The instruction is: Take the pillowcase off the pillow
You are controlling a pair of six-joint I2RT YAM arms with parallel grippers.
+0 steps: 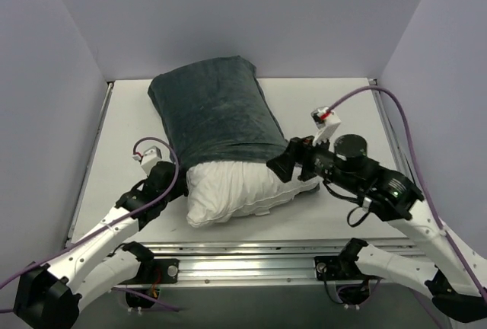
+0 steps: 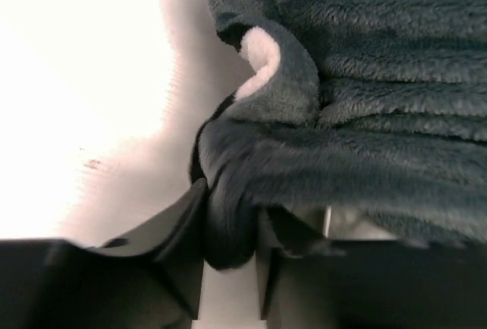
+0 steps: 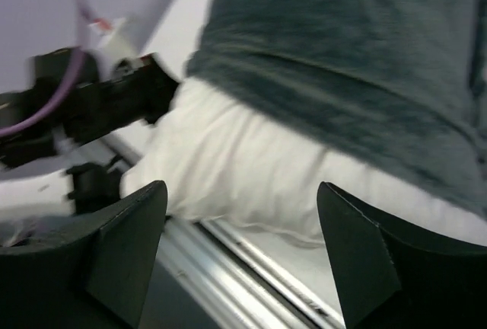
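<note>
The dark grey-teal pillowcase [image 1: 213,108] covers the far part of the white pillow [image 1: 236,188], whose near end sticks out bare toward the table's front edge. My left gripper [image 1: 169,174] is at the case's near left corner, shut on a rolled fold of the pillowcase [image 2: 380,78]; in the left wrist view the left gripper [image 2: 230,218] has the fold between its fingers. My right gripper [image 1: 283,163] is at the pillow's right side by the case's hem. In the right wrist view the right gripper [image 3: 243,226] is wide open and empty, facing the pillow [image 3: 243,158] and the pillowcase [image 3: 342,39].
The white table [image 1: 342,108] is enclosed by pale walls on three sides. A metal rail [image 1: 251,257] runs along the near edge and also shows in the right wrist view [image 3: 228,268]. A purple cable [image 1: 403,108] loops above the right arm. The left arm [image 3: 99,100] shows beyond the pillow.
</note>
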